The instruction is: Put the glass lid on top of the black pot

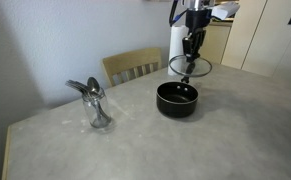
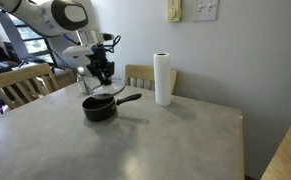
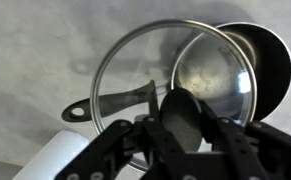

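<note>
My gripper (image 1: 191,55) is shut on the dark centre knob of the glass lid (image 1: 190,67) and holds it level in the air. The lid also shows in an exterior view (image 2: 101,86) and in the wrist view (image 3: 145,60), where its metal rim rings the picture and the knob (image 3: 185,118) sits between my fingers. The black pot (image 1: 177,99) stands on the table just below, toward the camera in that view; through the lid in the wrist view its bowl (image 3: 235,70) lies off to one side. Its long handle (image 2: 128,98) points toward the paper towel roll.
A glass jar of metal spoons (image 1: 95,104) stands near one table corner. A white paper towel roll (image 2: 163,79) stands by the wall edge of the grey table (image 2: 175,140). Wooden chairs (image 1: 133,66) sit at the table's sides.
</note>
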